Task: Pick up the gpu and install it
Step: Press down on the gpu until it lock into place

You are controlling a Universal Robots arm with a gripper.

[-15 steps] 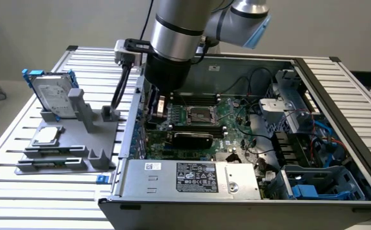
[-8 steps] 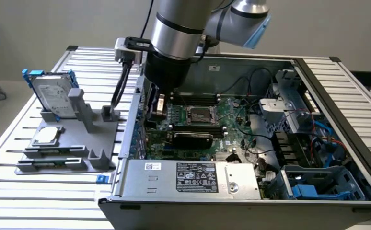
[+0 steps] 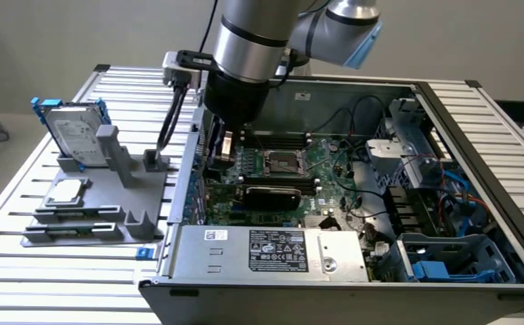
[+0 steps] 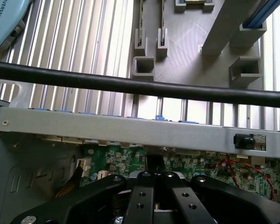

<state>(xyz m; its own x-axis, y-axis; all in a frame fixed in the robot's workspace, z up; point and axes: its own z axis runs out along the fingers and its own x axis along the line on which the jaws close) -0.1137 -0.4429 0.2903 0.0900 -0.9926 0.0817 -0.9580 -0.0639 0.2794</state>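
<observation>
Inside the open computer case (image 3: 478, 135), the arm's wrist (image 3: 239, 95) hides the gripper's fingertips; in the wrist view, the black gripper linkage (image 4: 154, 196) is cut off at the frame edge.

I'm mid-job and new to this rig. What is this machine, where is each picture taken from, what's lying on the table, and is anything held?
The machine is a silver-grey robot arm. The exterior view looks down from off the arm. The wrist view rides on the arm, looking past its black pincer.

The arm reaches into an open grey metal computer case, near the wall on the exterior view's left, above the green motherboard.

Beside the case, on the slatted aluminium table, sits a grey plastic holder. It carries a silver hard drive with blue side rails and a small square silver chip.

The pincer is shut, but I cannot tell whether it grips anything.
</observation>
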